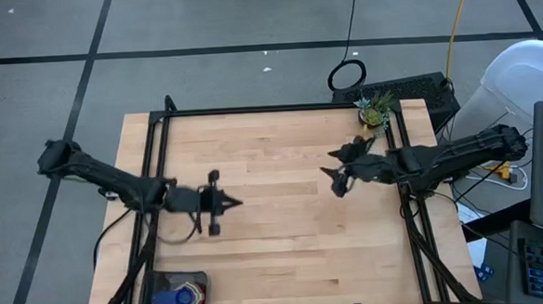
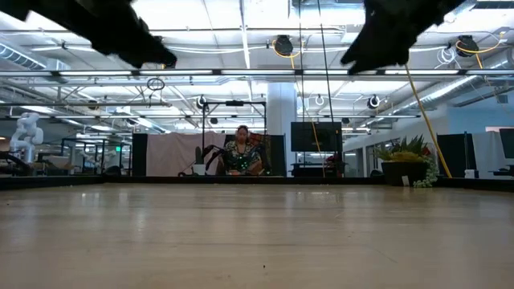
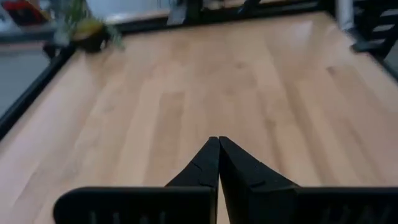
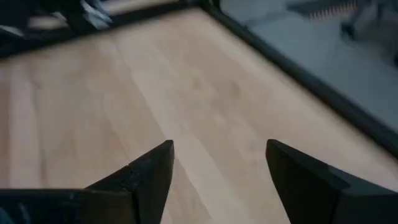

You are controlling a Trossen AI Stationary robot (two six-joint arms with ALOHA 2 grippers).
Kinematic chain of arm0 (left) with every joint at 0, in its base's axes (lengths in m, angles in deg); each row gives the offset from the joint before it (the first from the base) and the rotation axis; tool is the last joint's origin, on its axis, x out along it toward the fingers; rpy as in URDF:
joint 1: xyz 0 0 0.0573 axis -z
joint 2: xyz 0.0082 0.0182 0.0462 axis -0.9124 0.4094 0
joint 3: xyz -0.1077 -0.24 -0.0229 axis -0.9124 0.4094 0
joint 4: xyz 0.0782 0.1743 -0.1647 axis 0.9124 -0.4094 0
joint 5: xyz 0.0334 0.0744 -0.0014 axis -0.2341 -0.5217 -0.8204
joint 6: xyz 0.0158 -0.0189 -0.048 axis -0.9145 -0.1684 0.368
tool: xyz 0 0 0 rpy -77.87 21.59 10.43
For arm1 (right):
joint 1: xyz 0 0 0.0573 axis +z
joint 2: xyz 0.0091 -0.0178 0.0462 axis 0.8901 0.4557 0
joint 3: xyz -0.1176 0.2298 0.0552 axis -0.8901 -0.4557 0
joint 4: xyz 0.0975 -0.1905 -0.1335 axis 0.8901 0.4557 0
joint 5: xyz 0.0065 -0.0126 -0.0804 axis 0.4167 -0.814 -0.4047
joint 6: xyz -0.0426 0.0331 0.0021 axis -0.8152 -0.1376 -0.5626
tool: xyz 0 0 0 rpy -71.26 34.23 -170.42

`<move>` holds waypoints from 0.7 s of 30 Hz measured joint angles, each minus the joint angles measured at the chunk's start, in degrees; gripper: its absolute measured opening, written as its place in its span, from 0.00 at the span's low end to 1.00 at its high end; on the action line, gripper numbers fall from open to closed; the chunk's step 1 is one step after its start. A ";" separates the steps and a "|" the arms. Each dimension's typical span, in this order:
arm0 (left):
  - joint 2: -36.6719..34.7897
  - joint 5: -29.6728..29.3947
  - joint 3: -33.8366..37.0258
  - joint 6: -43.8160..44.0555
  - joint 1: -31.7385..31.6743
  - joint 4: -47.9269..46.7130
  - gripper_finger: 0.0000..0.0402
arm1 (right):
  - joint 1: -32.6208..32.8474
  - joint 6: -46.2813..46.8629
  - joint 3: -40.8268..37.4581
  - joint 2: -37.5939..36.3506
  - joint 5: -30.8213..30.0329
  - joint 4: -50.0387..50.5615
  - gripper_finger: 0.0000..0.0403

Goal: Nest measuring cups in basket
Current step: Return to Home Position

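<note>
Your left gripper [image 3: 219,140] is pinched shut and your right gripper [image 4: 219,144] is spread wide, both over the mid-desk [image 1: 277,254]. The basket [image 1: 204,277] sits at the near left corner. Its cups [image 1: 179,296] are too small to count.

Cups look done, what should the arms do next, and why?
Probably retract both arms to rest: the measuring cups sit in the basket at the table corner by the left arm, the left pincer is shut and empty, the right pincer open and empty.
</note>
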 joint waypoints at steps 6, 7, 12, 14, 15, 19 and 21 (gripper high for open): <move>-12.58 8.72 0.07 -2.46 -9.33 -7.67 0.02 | 3.96 -10.13 -0.01 -13.75 -0.61 -1.72 0.29; -15.28 9.23 0.07 -2.94 -9.82 -8.86 0.02 | 4.83 -10.52 0.03 -16.38 -0.59 -0.52 0.17; -26.47 9.56 1.93 -0.28 -8.55 -16.67 0.01 | 9.73 -8.74 -4.06 -26.34 -1.71 2.45 0.02; -30.47 8.22 5.63 1.79 -6.90 -15.90 0.01 | 11.37 -8.55 -7.57 -29.24 -3.83 2.03 0.00; -32.19 7.35 7.68 2.99 -6.16 -15.00 0.01 | 12.01 -8.64 -9.44 -30.63 -5.16 0.86 0.00; -38.29 5.02 16.00 7.39 -3.72 -9.61 0.01 | 13.65 -11.86 -18.27 -36.15 -6.57 -9.02 0.00; -40.44 4.23 19.25 8.53 -2.87 -7.12 0.01 | 14.06 -13.55 -22.79 -39.01 -6.46 -14.55 0.00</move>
